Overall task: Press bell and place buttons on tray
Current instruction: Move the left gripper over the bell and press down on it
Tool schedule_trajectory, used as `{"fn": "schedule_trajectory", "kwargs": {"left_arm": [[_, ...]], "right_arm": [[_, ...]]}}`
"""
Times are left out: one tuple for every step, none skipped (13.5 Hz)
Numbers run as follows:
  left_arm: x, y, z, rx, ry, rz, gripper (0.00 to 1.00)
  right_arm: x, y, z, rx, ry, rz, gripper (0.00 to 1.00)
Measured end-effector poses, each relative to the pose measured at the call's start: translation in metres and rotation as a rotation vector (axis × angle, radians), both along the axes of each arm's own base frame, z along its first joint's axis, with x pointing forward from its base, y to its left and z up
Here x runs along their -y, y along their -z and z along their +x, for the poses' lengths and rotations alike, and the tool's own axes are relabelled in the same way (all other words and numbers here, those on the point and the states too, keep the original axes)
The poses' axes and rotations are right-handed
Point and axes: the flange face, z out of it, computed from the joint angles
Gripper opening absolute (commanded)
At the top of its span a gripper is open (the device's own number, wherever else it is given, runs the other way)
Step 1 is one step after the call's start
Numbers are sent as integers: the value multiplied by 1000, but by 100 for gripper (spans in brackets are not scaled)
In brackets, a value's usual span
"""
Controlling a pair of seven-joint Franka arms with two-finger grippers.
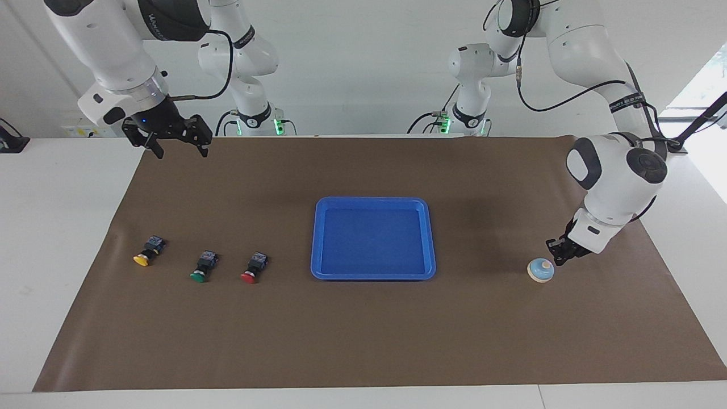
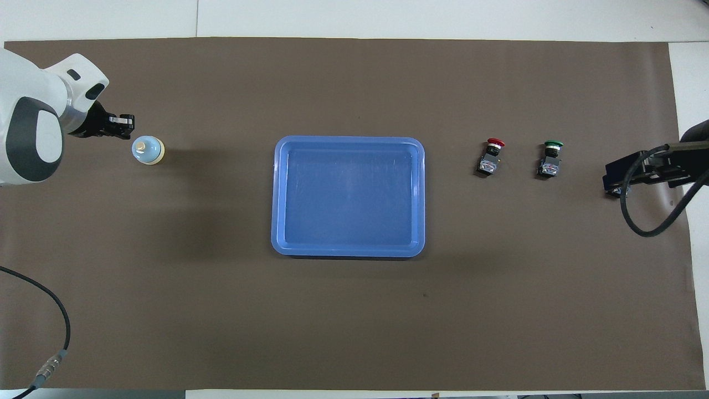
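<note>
The bell (image 1: 540,270) sat on the brown mat (image 1: 363,341) toward the left arm's end, well apart from the tray (image 1: 373,274). My left gripper (image 1: 558,255), fingertips pinched together and empty, hung just beside its knob, not on it. I judged an off-centre push might skid the bell sideways. The right gripper (image 1: 177,145) waited wide open, holding nothing, with the three buttons (image 1: 199,268) untouched.

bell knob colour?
Cream, on a light-blue dome. The bell shows it best in the overhead view.
</note>
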Motion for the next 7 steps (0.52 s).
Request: {"fn": "schedule_trajectory", "kwargs": {"left_arm": [[0, 4, -1, -5, 0, 0, 0], [0, 8, -1, -10, 0, 0, 0], [0, 12, -2, -14, 0, 0, 0], [0, 17, -4, -17, 0, 0, 0], [1, 24, -7, -22, 1, -1, 0], [1, 31, -10, -25, 2, -1, 0], [2, 39, -12, -24, 3, -1, 0]], "right_arm": [[0, 0, 0, 0, 0, 0, 100], [0, 0, 0, 0, 0, 0, 100], [0, 0, 0, 0, 0, 0, 100], [0, 0, 0, 0, 0, 0, 100], [0, 0, 0, 0, 0, 0, 100], [0, 0, 0, 0, 0, 0, 100], [0, 0, 0, 0, 0, 0, 100]]}}
